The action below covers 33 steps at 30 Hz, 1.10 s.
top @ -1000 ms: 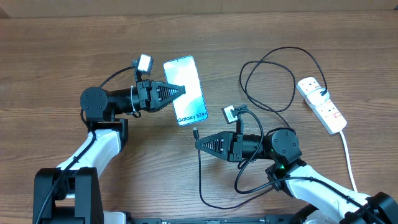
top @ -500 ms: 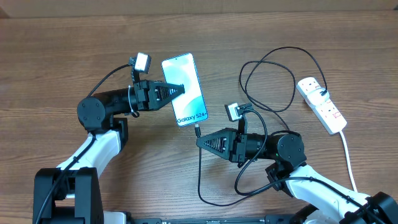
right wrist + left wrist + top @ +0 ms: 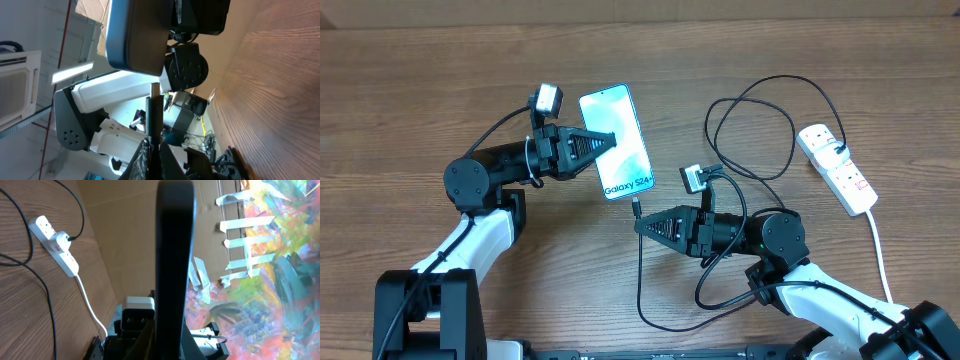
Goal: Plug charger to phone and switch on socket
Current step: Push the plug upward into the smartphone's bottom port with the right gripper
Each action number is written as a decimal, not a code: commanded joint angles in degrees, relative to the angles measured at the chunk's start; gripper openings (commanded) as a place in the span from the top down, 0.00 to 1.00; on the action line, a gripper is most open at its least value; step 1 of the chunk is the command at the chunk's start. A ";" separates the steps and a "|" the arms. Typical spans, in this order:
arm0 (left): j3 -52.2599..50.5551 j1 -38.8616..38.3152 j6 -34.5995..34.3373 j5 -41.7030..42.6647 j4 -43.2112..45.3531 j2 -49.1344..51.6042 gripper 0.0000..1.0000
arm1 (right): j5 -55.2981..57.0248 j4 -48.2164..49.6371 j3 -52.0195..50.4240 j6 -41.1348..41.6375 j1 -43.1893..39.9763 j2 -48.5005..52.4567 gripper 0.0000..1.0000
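My left gripper is shut on the phone, holding it lifted above the table, screen up with "Galaxy S24" text; in the left wrist view the phone shows edge-on as a dark bar. My right gripper is shut on the charger, a thin black cable, just behind its connector tip, which sits right below the phone's lower end. In the right wrist view the tip points up at the phone's end, nearly touching. The socket, a white power strip, lies at the far right.
The black cable loops across the table between my right arm and the power strip, where its plug is inserted. The strip's thick white cord runs toward the front right. The strip also shows in the left wrist view.
My right gripper has moved the connector tip slightly up, closer to the phone's lower end. My left gripper has held the phone almost still.
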 commanded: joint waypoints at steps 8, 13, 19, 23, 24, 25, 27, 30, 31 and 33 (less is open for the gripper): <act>1.40 -0.22 -1.20 -2.49 0.68 -0.02 0.96 | 2.03 5.25 0.09 3.93 0.22 0.20 0.96; 1.40 -0.24 -1.20 -2.51 0.68 -0.02 0.96 | 2.05 5.29 0.09 4.24 0.22 0.37 0.96; 1.40 -0.50 -1.20 -3.91 0.70 -0.02 0.96 | 2.93 4.09 0.09 5.75 0.28 1.33 0.96; 1.40 -1.27 -0.98 -4.85 0.70 -0.02 0.96 | 2.89 5.70 0.09 7.28 0.28 2.36 0.96; 1.40 -1.38 -0.92 -4.85 0.70 -0.02 0.96 | 2.91 6.08 0.09 7.30 0.28 2.58 0.96; 1.40 -1.40 -0.87 -4.81 0.70 -0.02 0.96 | 2.93 6.05 0.09 7.48 0.28 2.62 0.96; 1.40 -1.38 -0.66 -4.68 0.70 -0.02 0.95 | 2.91 6.05 0.09 7.48 0.28 2.71 0.96; 1.40 -1.38 0.35 -4.35 0.70 -0.02 0.96 | 2.67 7.02 0.09 8.52 0.28 2.71 0.96; 1.40 -1.38 0.35 -4.28 0.70 -0.02 0.96 | 2.43 7.82 0.09 8.81 0.28 2.71 0.96; 1.40 -1.38 0.37 -4.20 0.70 -0.02 0.96 | 1.75 10.21 0.09 9.09 0.28 2.71 0.96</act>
